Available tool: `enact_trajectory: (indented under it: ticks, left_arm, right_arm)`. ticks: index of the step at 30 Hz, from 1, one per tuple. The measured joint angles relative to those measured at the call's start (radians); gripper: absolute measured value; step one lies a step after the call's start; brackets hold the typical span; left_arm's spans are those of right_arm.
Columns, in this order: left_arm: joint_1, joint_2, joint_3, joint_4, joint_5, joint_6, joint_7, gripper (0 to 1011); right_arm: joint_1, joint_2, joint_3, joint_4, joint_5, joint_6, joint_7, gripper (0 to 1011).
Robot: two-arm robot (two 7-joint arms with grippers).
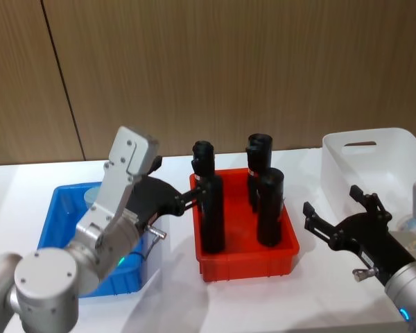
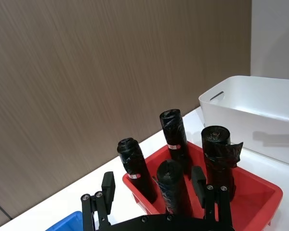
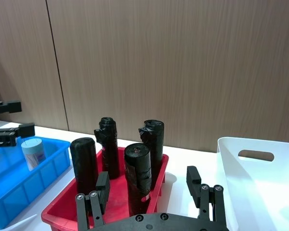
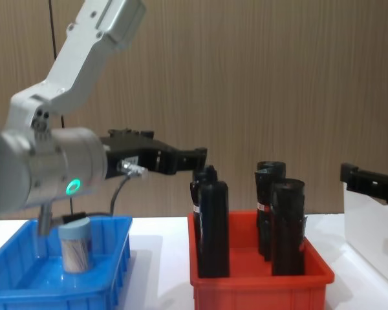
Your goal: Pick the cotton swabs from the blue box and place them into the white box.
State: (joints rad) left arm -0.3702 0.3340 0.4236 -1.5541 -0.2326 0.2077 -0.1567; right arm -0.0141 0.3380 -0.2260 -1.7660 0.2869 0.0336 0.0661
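The cotton swabs jar [image 4: 75,247] is seen upright in the blue box [image 4: 119,274]: clear body, pale blue lid; left gripper [image 2: 153,183] and right gripper [image 1: 331,200] are held spread, empty.

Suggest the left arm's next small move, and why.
Probably bring the left gripper back and down over the cotton swabs: it hangs open and empty near the black bottles, while the jar stands upright in the blue box. Right gripper sits open by the white box.

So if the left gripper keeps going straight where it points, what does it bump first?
Probably the nearest black bottle in the red bin. The open left gripper aims at it, though it might skim just over the top.
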Motion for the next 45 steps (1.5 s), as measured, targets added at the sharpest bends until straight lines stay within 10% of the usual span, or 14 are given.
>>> enact_trajectory:
  ticks: [17,45]
  left_arm:
    - [0.128,0.046,0.030,-0.070,0.032,-0.186,0.140,1004]
    - [0.133,0.048,0.031,-0.072,0.032,-0.194,0.146,1004]
  right_arm:
    - [-0.001,-0.001,0.000,-0.001,0.000,0.000,0.001,1002]
    - [0.021,0.004,0.010,0.030,0.016,0.006,0.040,1002]
